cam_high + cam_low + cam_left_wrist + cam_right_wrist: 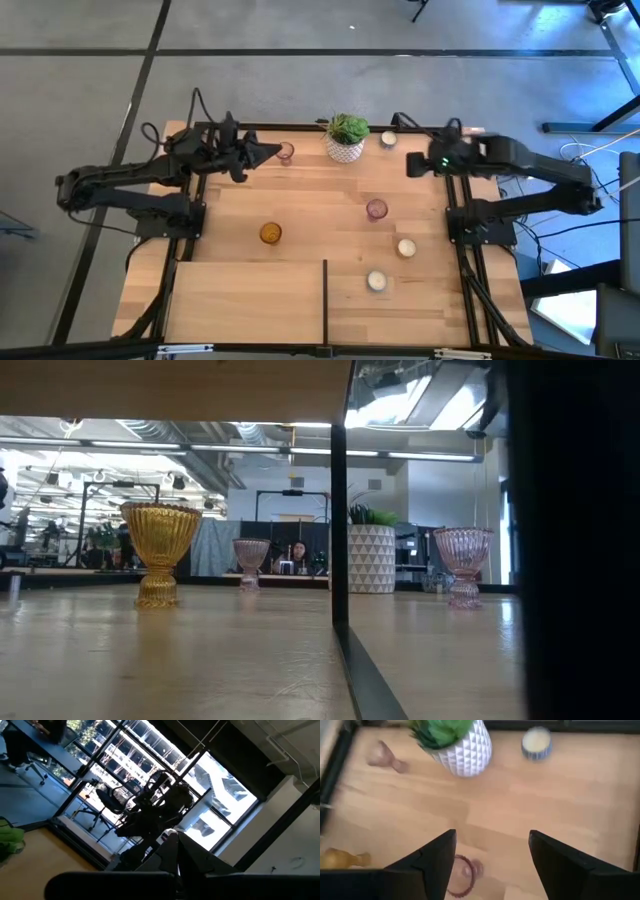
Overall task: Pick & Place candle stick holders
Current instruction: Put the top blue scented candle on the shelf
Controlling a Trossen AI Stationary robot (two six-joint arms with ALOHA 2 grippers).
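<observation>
Six small holders stand upright on the wooden table. One pinkish-purple holder (285,152) is at the far left, and the other (376,209) is mid-right, also showing in the right wrist view (462,876). The amber one (270,233) is left of centre. White ones stand at the far edge (388,140) and at the near right (406,247) (376,281). My left gripper (268,152) is shut and empty, its tip just left of the far pink holder. My right gripper (492,852) is open and empty, above the table between the far white holder and the mid-right pink one.
A white patterned pot with a green plant (346,140) stands at the far edge between the two grippers. A thin dark divider (325,300) runs from the near edge toward the table's middle. A black frame (300,127) borders the table.
</observation>
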